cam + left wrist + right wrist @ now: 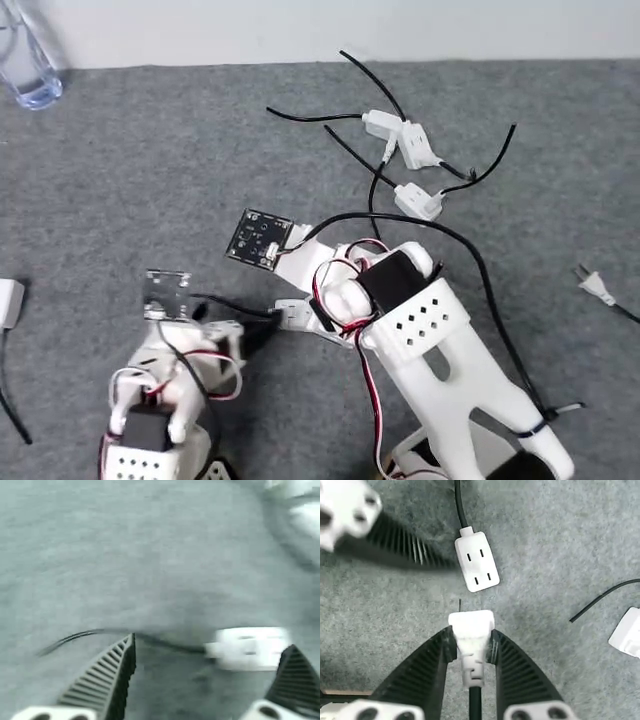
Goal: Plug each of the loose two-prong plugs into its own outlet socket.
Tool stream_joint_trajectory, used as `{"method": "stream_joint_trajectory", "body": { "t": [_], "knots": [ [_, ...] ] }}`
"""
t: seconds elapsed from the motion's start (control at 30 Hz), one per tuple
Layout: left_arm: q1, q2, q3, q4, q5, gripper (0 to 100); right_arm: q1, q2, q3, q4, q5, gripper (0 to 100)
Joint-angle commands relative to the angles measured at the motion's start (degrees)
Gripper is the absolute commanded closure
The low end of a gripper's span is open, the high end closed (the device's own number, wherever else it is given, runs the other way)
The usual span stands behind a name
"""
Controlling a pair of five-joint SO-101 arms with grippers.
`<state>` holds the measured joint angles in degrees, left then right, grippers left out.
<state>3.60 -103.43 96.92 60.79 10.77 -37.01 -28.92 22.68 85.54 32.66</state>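
No legible text, numbers or signs anywhere. The outlet socket (477,563) and plug (471,627) have plain white faces. The pale specks on the black circuit board (259,238) are too small to read.

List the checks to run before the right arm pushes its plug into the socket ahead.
1. Two-prong plug clamped in the right gripper: ok.
2. Outlet socket ahead, all four slots empty: ok.
3. Grey mat between plug and socket bare: ok.
4. Prongs lined up with a slot pair: cannot tell, they barely show.
5. Left gripper clear of the socket: not ok, one of its fingers reaches right up beside it.
6. Left gripper open: ok.
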Motion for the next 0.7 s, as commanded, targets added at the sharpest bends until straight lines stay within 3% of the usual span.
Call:
{"method": "stream_joint_trajectory", "body": {
  "t": [0.0, 0.13, 0.23, 0.47, 0.67],
  "knots": [
    [-16.3, -0.9, -0.5, 3.8, -11.2, 58, 0.7, -0.9, -4.7, 0.4, -1.1, 99.1],
    [-30.3, -0.9, -0.5, 5.5, -20.0, 58, 0.9, 1.2, -4.8, 1.3, -1.1, 99.1],
    [-36.6, -0.9, -0.5, 6.3, -21.3, 58, 2.1, 6.6, -5.3, 1.2, -0.7, 99.1],
    [-37.9, -0.9, -0.5, 6.8, -21.1, 58, 6.5, 23.5, -18.1, 6.4, 2.5, 99.1],
    [-37.8, -0.9, -0.5, 6.8, -21.1, 58, 4.5, 34.2, -29.8, 11.6, 4.4, 99.1]
  ]
}}
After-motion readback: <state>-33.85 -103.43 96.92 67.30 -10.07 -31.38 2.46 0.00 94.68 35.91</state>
